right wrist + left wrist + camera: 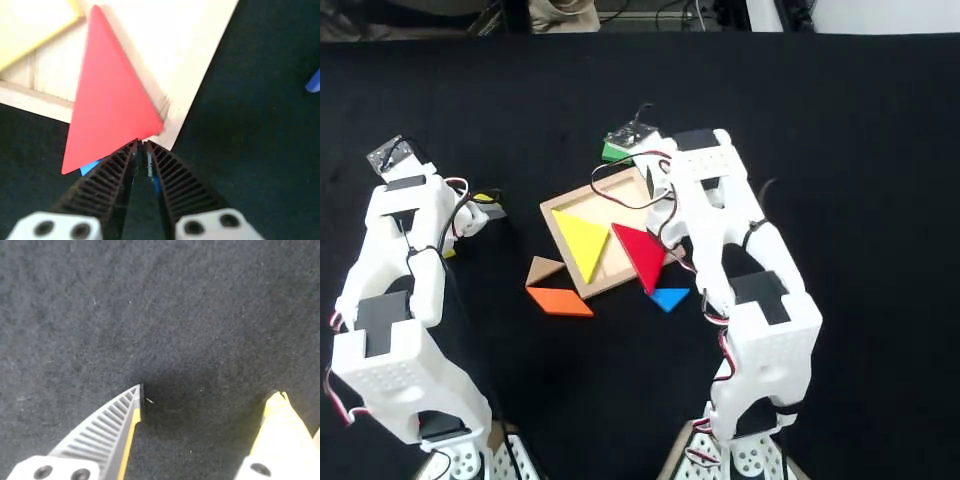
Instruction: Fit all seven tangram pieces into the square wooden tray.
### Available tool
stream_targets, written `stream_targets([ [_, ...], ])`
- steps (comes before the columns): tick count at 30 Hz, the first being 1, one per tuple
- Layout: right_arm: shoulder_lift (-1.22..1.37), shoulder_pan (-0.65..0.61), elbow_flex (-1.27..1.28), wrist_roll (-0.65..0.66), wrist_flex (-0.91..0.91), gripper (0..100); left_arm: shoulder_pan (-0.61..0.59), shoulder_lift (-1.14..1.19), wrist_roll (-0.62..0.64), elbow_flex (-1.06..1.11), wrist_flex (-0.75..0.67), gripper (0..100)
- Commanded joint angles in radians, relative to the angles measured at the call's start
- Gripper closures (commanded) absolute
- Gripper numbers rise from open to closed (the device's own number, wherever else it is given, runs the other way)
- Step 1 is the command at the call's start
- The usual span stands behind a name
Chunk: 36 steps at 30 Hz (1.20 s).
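Black cloth covers the bench (880,140). At the left, the left gripper (205,402) hangs over bare cloth, fingers apart. A brown piece (544,269) and an orange piece (560,301) lie outside the wooden tray (605,195), just beside its near-left edge. A yellow triangle (582,243) sits inside the tray. A red triangle (642,256) overhangs the rim, its outer tip meeting a blue piece (670,297). On the right gripper (142,146) the fingers are together, tips at the red triangle's edge.

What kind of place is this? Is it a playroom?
Probably a robot lab or workshop table, not a playroom. A left robot arm and a right robot arm stand at a black cloth with a wooden tray puzzle between them, and cables lie behind.
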Motion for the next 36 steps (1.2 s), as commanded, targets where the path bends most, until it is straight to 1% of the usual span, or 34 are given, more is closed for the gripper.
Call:
stream_targets([
  [1,-0.002,-0.015,-0.028,-0.006,0.009,98.8,0.002,-0.011,0.009,-0.013,-0.011,63],
  [8,0.047,-0.012,-0.041,-0.005,-0.037,98.8,0.004,-0.011,0.009,-0.012,-0.011,63],
  [16,0.219,-0.003,-0.232,-0.012,-0.031,98.8,0.004,-0.011,0.009,-0.013,-0.011,63],
  [22,0.237,-0.003,-0.308,-0.012,-0.029,98.8,0.004,-0.011,0.009,-0.013,-0.011,63],
  [30,0.193,-0.009,-0.409,-0.014,0.069,98.5,0.004,-0.011,0.009,-0.013,-0.012,63],
  [32,0.182,-0.009,-0.426,-0.041,0.097,98.2,0.002,-0.011,0.009,-0.013,-0.012,63],
  [34,0.168,-0.014,-0.449,-0.100,0.120,93.6,0.004,-0.011,0.009,-0.013,-0.012,63],
  [36,0.154,-0.038,-0.475,-0.144,0.126,85.3,0.004,-0.011,0.009,-0.013,-0.012,63],
])
